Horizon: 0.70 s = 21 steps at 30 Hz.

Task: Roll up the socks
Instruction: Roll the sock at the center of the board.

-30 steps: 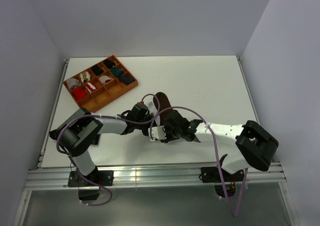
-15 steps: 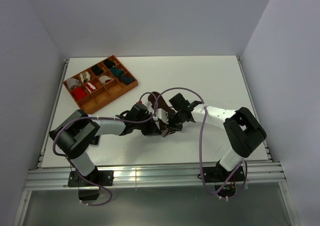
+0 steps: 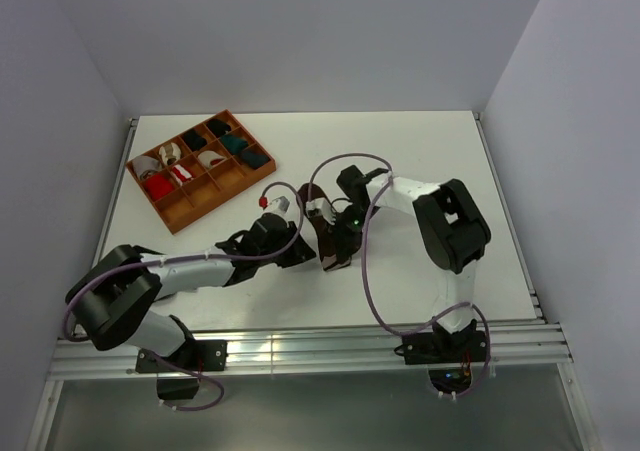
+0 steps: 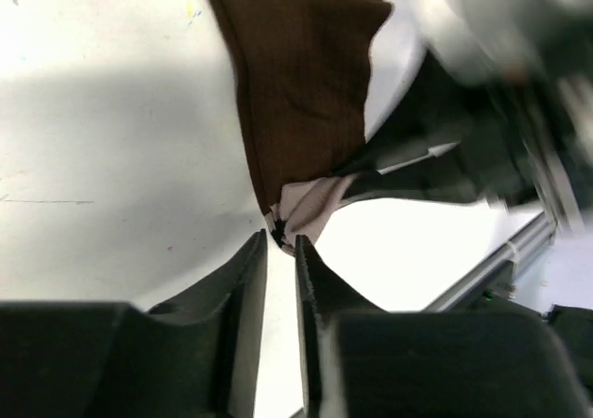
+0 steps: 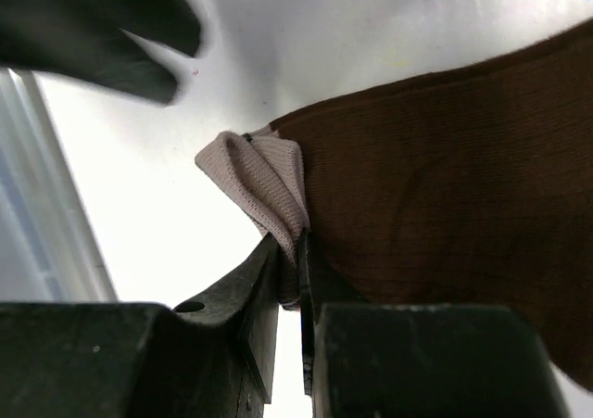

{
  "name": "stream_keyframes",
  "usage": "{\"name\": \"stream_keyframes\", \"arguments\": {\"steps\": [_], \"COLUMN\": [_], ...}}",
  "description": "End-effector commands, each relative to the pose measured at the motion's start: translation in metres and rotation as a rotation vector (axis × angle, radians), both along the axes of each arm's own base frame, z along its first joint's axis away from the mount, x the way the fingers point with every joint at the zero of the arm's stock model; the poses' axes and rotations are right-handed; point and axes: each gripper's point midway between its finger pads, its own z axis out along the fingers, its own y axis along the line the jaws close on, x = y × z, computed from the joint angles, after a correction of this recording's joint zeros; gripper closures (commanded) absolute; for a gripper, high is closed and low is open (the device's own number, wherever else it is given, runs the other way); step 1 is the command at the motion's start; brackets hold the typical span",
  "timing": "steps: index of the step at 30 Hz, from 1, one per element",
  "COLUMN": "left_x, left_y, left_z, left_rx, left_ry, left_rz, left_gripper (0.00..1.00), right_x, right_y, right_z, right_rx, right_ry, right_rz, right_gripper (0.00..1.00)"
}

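Note:
The dark brown socks point(image 3: 321, 227) lie on the white table between the two arms, pale pinkish cuff point(image 5: 262, 182) toward the near side. My right gripper point(image 5: 298, 244) is shut on that cuff, a fold of it pinched between the fingers, with the brown fabric point(image 5: 435, 177) spreading to the right. From above, the right gripper point(image 3: 336, 248) sits at the socks' near end. My left gripper point(image 4: 281, 242) stands narrowly open, the table showing through the gap. The cuff tip point(image 4: 306, 205) lies just beyond its fingertips. From above, the left gripper point(image 3: 292, 251) is just left of the socks.
An orange-brown divided tray point(image 3: 228, 200) at the far left of the table holds red, white, teal and dark sock bundles. The right arm's cable loops over the socks. The table's metal front rail point(image 3: 300, 346) runs along the near edge.
The right arm has swung to the far side and its gripper has shut on the cuff. The left gripper has loosened its jaws and drawn back to the left.

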Motion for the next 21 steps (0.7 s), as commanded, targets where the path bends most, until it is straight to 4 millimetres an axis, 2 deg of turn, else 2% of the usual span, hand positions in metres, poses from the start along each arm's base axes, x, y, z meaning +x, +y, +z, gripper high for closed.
{"name": "stream_keyframes", "arguments": {"steps": [1,2,4,5,7,8,9,10,15,21], "left_x": [0.011,0.008,0.008,0.001,0.000,-0.003,-0.003,-0.002,0.007,0.015], "left_y": [0.003,-0.006,-0.012,-0.021,-0.030,-0.036,-0.037,-0.042,-0.044,-0.048], "left_z": [0.018,0.026,0.030,0.032,0.028,0.027,0.017,0.017,0.001,-0.004], "left_rx": [0.027,0.012,0.046,0.057,0.106,0.120,0.159,0.164,0.229,0.266], "left_ry": [-0.165,-0.209,-0.290,-0.318,-0.370,-0.385,-0.385,-0.395,-0.403,-0.400], "left_rz": [0.033,0.008,-0.028,-0.064,-0.106,-0.127,-0.141,-0.154,-0.147,-0.136], "left_gripper": [0.75,0.73,0.67,0.66,0.60,0.59,0.58,0.57,0.54,0.52], "right_x": [-0.011,-0.013,-0.008,-0.009,-0.007,-0.008,-0.008,-0.005,-0.003,-0.006], "right_y": [-0.006,-0.007,-0.007,-0.008,-0.008,-0.009,-0.009,-0.009,-0.014,-0.016], "right_z": [0.003,0.003,0.001,0.002,0.001,0.000,0.000,0.001,-0.005,-0.007], "right_rx": [-0.039,-0.051,-0.058,-0.069,-0.073,-0.083,-0.085,-0.079,-0.100,-0.105], "right_ry": [0.187,0.219,0.249,0.268,0.293,0.320,0.333,0.337,0.358,0.368], "right_rz": [-0.052,-0.071,-0.083,-0.093,-0.096,-0.106,-0.113,-0.114,-0.130,-0.130], "right_gripper": [0.91,0.91,0.91,0.91,0.91,0.91,0.90,0.91,0.90,0.91]}}
